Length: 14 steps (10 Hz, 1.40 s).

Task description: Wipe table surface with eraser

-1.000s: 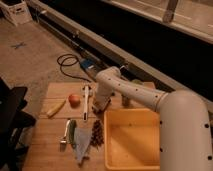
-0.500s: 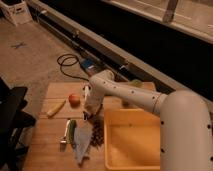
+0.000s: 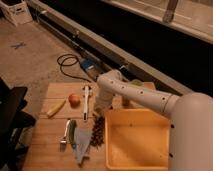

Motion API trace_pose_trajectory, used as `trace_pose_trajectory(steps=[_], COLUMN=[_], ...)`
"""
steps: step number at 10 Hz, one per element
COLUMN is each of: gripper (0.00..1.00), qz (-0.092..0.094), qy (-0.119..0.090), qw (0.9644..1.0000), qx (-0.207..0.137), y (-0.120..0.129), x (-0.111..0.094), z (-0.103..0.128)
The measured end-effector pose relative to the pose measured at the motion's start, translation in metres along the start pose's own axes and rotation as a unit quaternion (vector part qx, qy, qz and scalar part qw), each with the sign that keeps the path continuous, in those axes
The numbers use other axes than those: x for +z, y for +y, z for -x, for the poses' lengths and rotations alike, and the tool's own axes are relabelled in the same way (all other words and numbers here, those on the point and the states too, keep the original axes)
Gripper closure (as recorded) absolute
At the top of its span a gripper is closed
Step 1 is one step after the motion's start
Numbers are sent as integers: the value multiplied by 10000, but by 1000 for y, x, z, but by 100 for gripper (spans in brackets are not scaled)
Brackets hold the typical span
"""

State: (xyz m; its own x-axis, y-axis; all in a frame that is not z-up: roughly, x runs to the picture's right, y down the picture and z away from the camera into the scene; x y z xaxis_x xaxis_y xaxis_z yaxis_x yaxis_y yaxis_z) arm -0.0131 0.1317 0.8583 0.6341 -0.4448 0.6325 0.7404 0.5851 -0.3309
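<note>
The table surface [image 3: 47, 135] is a top of light-brown wooden planks in the lower left. My white arm reaches in from the right across its back edge and bends down over the middle. My gripper [image 3: 100, 112] hangs at the arm's end, just above the planks, between the long white-handled tool [image 3: 86, 100] and the yellow tub [image 3: 137, 114]. The eraser does not show; the arm covers the part of the table behind the tub.
An orange fruit [image 3: 74, 100] and a yellow banana-like piece [image 3: 56, 107] lie at the table's left. A green item [image 3: 72, 131], a grey cloth [image 3: 82, 145] and a dark lumpy thing [image 3: 98, 131] lie in front of the gripper. A black chair [image 3: 10, 115] stands left of the table.
The arm's end has moved a little way, low over the planks beside the white-handled tool. The things on the table have not moved.
</note>
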Motion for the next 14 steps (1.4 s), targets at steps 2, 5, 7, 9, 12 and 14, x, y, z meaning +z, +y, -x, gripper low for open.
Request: trace_pose_trajectory(steps=[2,5,7,9,12,14], gripper=[100,100,100,100,100,100], qz=[49,-86,-269,-361,-264,-147], qy=[142,275,253,153,-5,42], qw=[9999,9995,9991,9987,9994,9999], qx=[-13,-86,-197,-319,-243,-75], y=[-15,-39,-55,-63,-44,-26], x=[1,3,6,9,8,1], z=[-26,-49,-40,-15,10,1])
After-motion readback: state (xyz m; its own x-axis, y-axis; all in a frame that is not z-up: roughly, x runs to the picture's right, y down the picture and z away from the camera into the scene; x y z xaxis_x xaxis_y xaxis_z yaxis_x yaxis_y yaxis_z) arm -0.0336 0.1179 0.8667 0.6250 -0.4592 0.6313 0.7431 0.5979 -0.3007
